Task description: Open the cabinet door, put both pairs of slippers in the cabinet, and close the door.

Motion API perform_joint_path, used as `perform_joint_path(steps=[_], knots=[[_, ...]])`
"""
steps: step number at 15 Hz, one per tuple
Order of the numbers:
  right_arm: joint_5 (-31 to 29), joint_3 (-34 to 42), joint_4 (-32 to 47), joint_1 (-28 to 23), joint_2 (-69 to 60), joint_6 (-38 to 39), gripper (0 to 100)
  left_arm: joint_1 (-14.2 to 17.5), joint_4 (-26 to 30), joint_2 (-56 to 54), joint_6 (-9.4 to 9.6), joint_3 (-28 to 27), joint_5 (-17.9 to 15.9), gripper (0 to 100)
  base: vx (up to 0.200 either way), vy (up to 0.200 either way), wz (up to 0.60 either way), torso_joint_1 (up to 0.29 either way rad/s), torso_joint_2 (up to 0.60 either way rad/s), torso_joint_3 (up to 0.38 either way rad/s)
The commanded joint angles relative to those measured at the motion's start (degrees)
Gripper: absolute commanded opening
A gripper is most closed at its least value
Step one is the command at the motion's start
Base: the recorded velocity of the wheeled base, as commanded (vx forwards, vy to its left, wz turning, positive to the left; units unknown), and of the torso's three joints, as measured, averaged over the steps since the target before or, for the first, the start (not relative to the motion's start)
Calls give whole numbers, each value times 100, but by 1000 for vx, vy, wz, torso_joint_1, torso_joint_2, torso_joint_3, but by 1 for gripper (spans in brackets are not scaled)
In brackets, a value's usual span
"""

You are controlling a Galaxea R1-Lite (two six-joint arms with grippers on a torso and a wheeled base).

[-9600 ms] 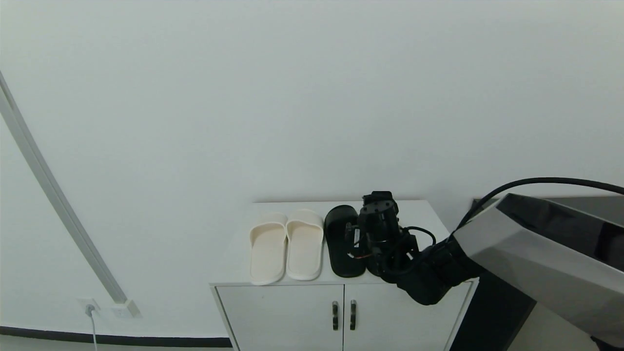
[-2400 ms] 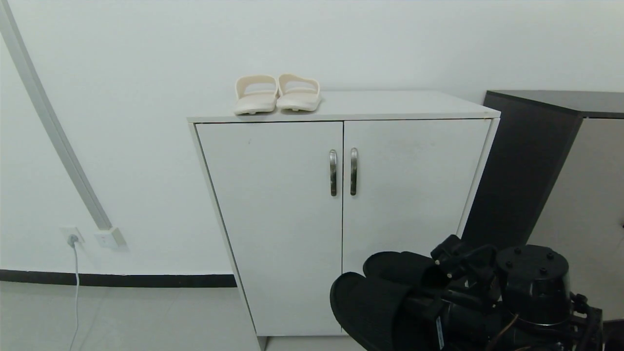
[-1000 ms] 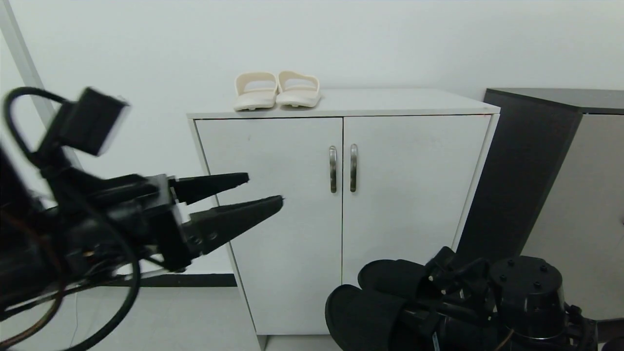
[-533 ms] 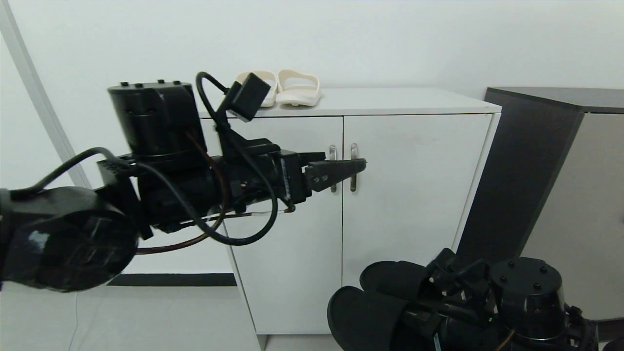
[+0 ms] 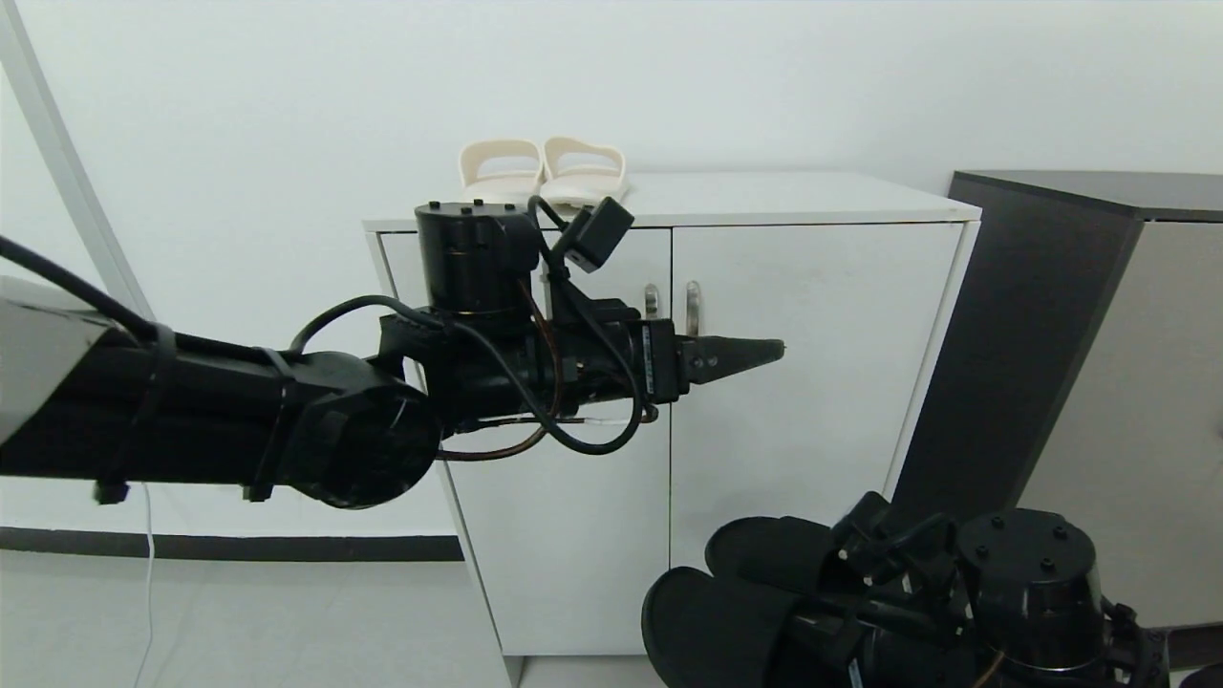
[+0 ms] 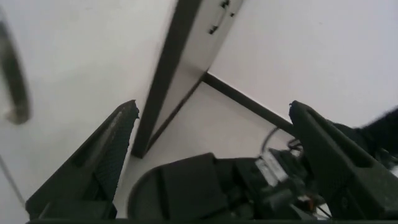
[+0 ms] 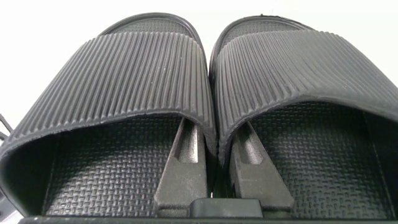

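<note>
White board makes up the cabinet (image 5: 812,382), which stands against the wall with both doors shut and their two metal handles (image 5: 693,296) side by side at the middle seam. On its top, toward the 11 o'clock corner, the cream slippers (image 5: 542,167) sit as a pair, touching each other, toes toward the wall.

The left arm comes in from 9 o'clock and lies level across the left door. The left hand (image 5: 774,352) is in front of the right door, just at 4 o'clock of the handles. Seen from the wrist, the left hand's fingers (image 6: 93,168) are spread wide, and a handle (image 6: 15,81) lies outside the gap between them, not within it. Whether the hand touches the door I cannot tell.

At 5 o'clock of the head view, low in front of the right door, the right hand (image 7: 217,155) holds the black slippers (image 5: 726,612) side by side, soles facing down. One finger goes under each strap, and together they pinch the slippers' two inner walls.

At 3 o'clock, a dark cabinet (image 5: 1003,363) stands just beside the white one.
</note>
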Motion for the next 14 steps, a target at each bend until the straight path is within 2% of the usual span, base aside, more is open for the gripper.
perform_joint_path(steps=[1,2,4,6,9,12,14], knots=[[2,4,4,3,24,-8,0,121,71,300,-4,-314,32,100,0,0,0,0,0,0],[2,4,4,3,24,1,0,121,124,300,-4,-358,94,100,0,0,0,0,0,0],[2,4,-4,3,24,1,0,59,274,318,5,-534,568,100,0,0,0,0,0,0],[-7,4,4,3,33,-8,0,77,405,353,5,-639,806,100,0,0,0,0,0,0],[-7,4,-4,3,50,-8,0,182,432,441,5,-754,850,100,0,0,0,0,0,0],[-15,-5,4,3,50,-8,0,182,704,634,23,-1035,929,100,0,0,0,0,0,0],[-15,-5,4,12,50,-8,0,182,739,863,32,-1281,1140,100,0,0,0,0,0,0]])
